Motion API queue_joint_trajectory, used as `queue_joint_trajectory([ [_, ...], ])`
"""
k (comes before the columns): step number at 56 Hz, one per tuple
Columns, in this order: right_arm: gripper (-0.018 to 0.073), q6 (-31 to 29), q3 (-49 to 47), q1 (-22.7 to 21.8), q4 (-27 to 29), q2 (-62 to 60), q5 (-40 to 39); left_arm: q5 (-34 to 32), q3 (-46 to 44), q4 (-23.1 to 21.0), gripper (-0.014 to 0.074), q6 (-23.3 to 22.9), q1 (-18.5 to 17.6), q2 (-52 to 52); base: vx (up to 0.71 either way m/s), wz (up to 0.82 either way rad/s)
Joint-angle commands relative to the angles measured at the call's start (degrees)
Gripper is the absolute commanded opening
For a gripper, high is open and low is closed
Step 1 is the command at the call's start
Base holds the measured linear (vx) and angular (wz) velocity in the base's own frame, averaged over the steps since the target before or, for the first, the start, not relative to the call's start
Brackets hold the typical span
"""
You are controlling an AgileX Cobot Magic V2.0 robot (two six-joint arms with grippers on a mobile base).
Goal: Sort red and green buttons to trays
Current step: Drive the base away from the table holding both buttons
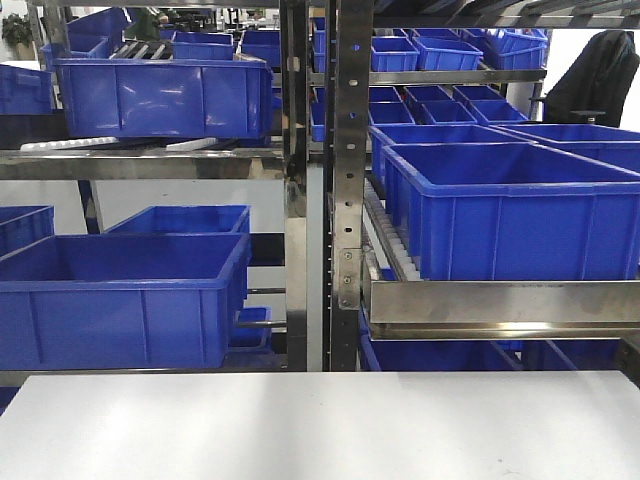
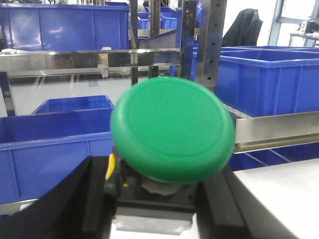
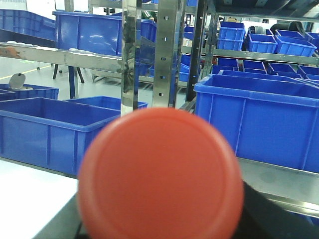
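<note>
Carrying both buttons: the left tool [image 2: 154,201] pinches the green button [image 2: 172,129] by its dark body, and the right tool [image 3: 160,224] seems clamped on the red button [image 3: 160,174]. No trays are in view. Next, find each matching tray and lower toward the bench [image 1: 320,430].

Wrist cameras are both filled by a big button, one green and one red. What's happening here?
The left gripper holds the green button by its dark body, raised in front of racks of blue crates. The red button fills the right wrist view likewise, though its cap hides the grip. No tray shows in any view, so neither button is sorted yet.
</note>
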Motion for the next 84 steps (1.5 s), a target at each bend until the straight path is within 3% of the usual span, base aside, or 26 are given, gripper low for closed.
queue_joint_trajectory([
  [1,-0.0009,-0.3,-2.2,0.0,-1.4,0.2,-2.6,-4.4,-2.1,-0.4,-0.0006,0.1,-0.4,0.0,0.00,0.00],
  [84,-0.0009,-0.3,-2.2,0.0,-1.3,0.2,-2.5,-4.3,-2.1,-0.4,-0.0006,0.1,-0.4,0.0,-0.02,0.02],
])
